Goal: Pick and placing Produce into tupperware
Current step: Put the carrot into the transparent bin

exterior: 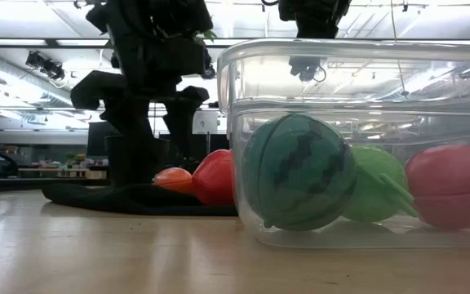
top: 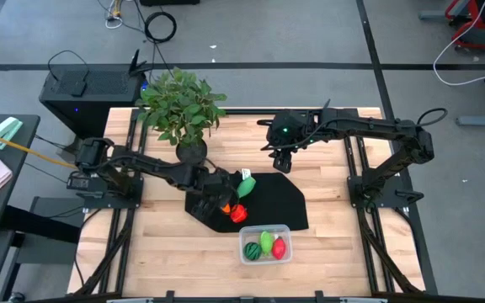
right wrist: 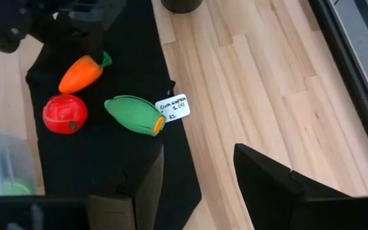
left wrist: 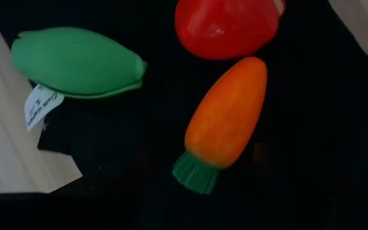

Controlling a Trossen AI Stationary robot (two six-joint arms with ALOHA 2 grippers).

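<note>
On the black mat (top: pixel 285 202) lie an orange carrot (left wrist: pixel 225 115), a red tomato (left wrist: pixel 225 25) and a green corn-like piece (left wrist: pixel 75 62) with a white tag. My left gripper (top: pixel 222 202) hangs open just above the carrot's green stem end, pointing steeply down. The clear tupperware (top: pixel 265 226) stands on the wood near the table's front edge. It holds a striped green melon (exterior: pixel 299 171), a light green piece (exterior: pixel 378 192) and a red piece (exterior: pixel 455 184). My right gripper (right wrist: pixel 200 185) waits open, high over the mat's far edge, with nothing between its fingers.
A leafy potted plant (top: pixel 182 105) stands at the table's far side, close behind the left arm. Bare wood stretches to the right of the mat (right wrist: pixel 254 89). A black box (top: pixel 91 88) sits beyond the table's far left corner.
</note>
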